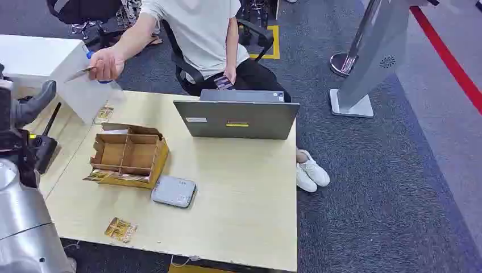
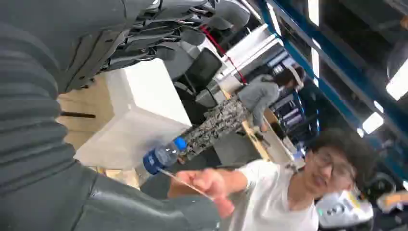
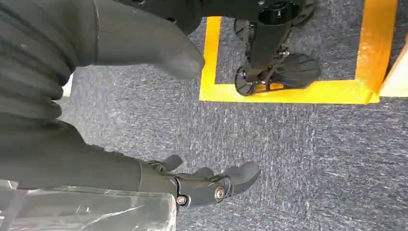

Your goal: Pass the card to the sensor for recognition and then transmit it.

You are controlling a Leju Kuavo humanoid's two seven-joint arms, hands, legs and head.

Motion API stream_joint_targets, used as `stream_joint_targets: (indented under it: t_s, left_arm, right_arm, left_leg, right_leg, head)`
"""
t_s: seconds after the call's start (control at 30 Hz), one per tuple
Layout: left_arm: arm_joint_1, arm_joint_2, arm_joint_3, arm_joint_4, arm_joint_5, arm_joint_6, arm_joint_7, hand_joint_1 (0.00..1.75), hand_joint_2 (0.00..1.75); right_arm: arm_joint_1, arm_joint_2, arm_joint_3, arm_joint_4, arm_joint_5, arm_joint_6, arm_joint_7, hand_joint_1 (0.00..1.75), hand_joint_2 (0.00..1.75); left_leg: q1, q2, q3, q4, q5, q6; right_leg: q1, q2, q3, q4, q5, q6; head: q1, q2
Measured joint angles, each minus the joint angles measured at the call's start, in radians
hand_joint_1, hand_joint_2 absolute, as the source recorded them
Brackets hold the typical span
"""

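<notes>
At the nine o'clock edge of my head view, my left hand [image 1: 35, 102] is raised beside the table, thumb and fingers apart, nothing between them; the left wrist view confirms the fingers [image 2: 168, 29] are spread and empty. My right hand [image 3: 159, 120] hangs over grey carpet, thumb well apart from the loosely curled fingers [image 3: 216, 185], holding nothing.

Toward one o'clock from my left hand, just beside it, a person's hand [image 1: 106, 63] holds the card [image 1: 79, 73] pinched at one end, the free end pointing back at my hand. The card does not touch my fingers. Behind the same hand is a water bottle with a blue cap [image 2: 163, 156].

The person sits in a black chair [image 1: 182, 62] at the twelve o'clock side of the wooden table [image 1: 244, 193]. On the table, at three o'clock from my left hand, stands an open cardboard divider box [image 1: 129, 153]. The grey sensor pad [image 1: 174, 191] lies just beside the box at its five o'clock corner. A grey laptop [image 1: 236, 116] stands at the table's far edge. A small gold packet [image 1: 120, 230] lies near the table's six o'clock edge. A white box [image 1: 40, 62] sits at eleven o'clock.
</notes>
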Motion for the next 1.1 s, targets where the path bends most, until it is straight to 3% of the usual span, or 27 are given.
stream_joint_targets:
  t_s: [0.47,0.5,0.53,0.87,1.07,1.1]
  left_arm:
    - [-0.159,0.077,-0.311,0.022,-0.317,-0.146,0.179,0.00,1.75]
    - [-0.171,0.083,-0.335,0.026,-0.339,-0.152,0.191,0.35,1.75]
    - [-0.184,0.090,-0.360,0.029,-0.360,-0.159,0.202,1.75,1.75]
    - [-0.287,0.158,-0.587,0.064,-0.605,-0.222,0.316,1.75,1.75]
    - [-0.312,0.182,-0.658,0.082,-0.719,-0.251,0.356,1.75,1.75]
    - [-0.314,0.184,-0.662,0.084,-0.721,-0.251,0.356,1.75,0.00]
  right_arm:
    - [-0.002,0.000,0.005,0.001,0.013,0.013,0.011,0.00,1.75]
    - [-0.002,0.000,0.008,0.001,0.013,0.013,0.012,0.00,1.75]
    - [-0.002,0.000,0.011,0.001,0.014,0.014,0.013,0.00,1.75]
    - [-0.006,0.000,0.034,0.004,0.031,0.020,0.022,0.00,1.75]
    - [-0.007,0.000,0.045,0.004,0.041,0.021,0.025,0.00,1.75]
    - [-0.007,0.000,0.047,0.004,0.043,0.021,0.026,0.00,1.75]
  left_leg:
    - [0.000,0.001,-0.001,0.000,0.000,0.001]
    - [0.000,0.001,-0.001,0.000,0.000,0.001]
    - [0.000,0.001,-0.001,0.000,0.000,0.001]
    - [0.000,0.001,-0.002,0.000,0.000,0.001]
    - [0.000,0.001,-0.002,0.000,0.000,0.001]
    - [0.000,0.001,-0.002,0.000,0.000,0.001]
  right_leg:
    - [0.000,0.001,-0.001,0.000,0.001,0.000]
    - [0.000,0.001,-0.001,0.000,0.001,0.000]
    - [0.000,0.001,-0.001,0.000,0.001,0.000]
    - [0.000,0.001,-0.002,0.000,0.001,0.000]
    - [0.000,0.001,-0.002,0.000,0.001,0.000]
    - [0.000,0.001,-0.002,0.000,0.001,0.000]
  head:
    - [0.000,0.000]
    - [0.000,0.000]
    - [0.000,0.000]
    - [0.000,0.000]
    - [0.000,0.000]
    - [0.000,0.000]
